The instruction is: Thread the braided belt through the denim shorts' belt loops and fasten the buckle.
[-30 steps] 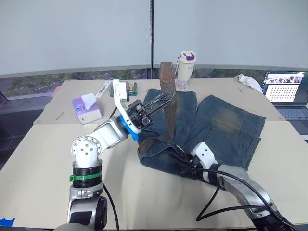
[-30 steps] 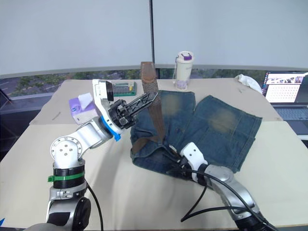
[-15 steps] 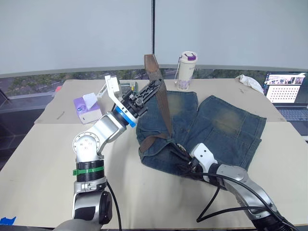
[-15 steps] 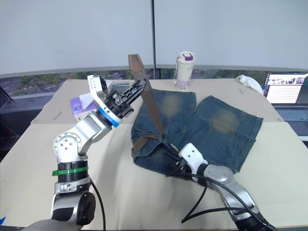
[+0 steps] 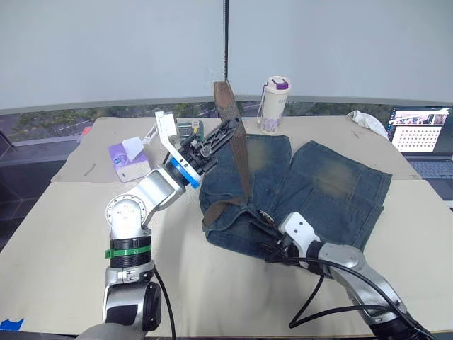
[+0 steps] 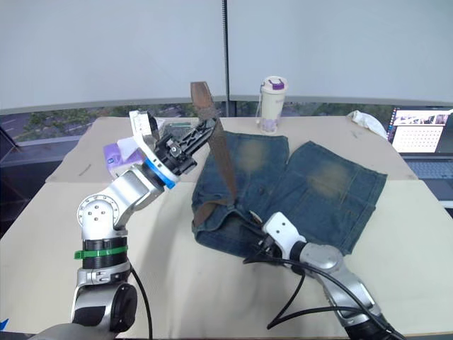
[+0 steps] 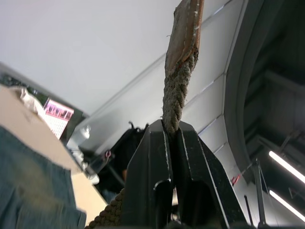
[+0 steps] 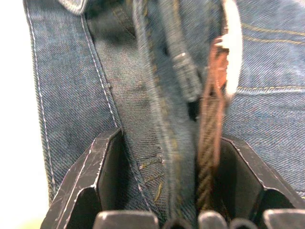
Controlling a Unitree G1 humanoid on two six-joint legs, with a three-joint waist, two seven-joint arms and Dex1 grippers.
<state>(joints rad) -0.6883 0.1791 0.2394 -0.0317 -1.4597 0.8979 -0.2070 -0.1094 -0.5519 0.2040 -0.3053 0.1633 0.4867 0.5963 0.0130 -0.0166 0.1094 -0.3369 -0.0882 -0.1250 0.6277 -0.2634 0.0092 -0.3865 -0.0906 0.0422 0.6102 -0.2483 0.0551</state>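
On the counter (image 5: 64, 234), in the left eye view, the denim shorts (image 5: 311, 184) lie spread; the left gripper (image 5: 225, 132) is raised at their 10 o'clock, clamped on the braided belt (image 5: 238, 152) — its leather tip stands above. The left wrist view shows the fingers (image 7: 152, 167) pinching it. In the right wrist view, the right gripper (image 8: 171, 157) is spread around waistband and belt — buckle (image 8: 232, 52) at 1 o'clock.

A lidded cup (image 5: 274, 104) stands at the table's (image 5: 64, 234) far edge. A purple tissue box (image 5: 128, 161) sits far left; an open laptop (image 5: 420, 139) far right, a white cloth (image 5: 367, 120) beside it.
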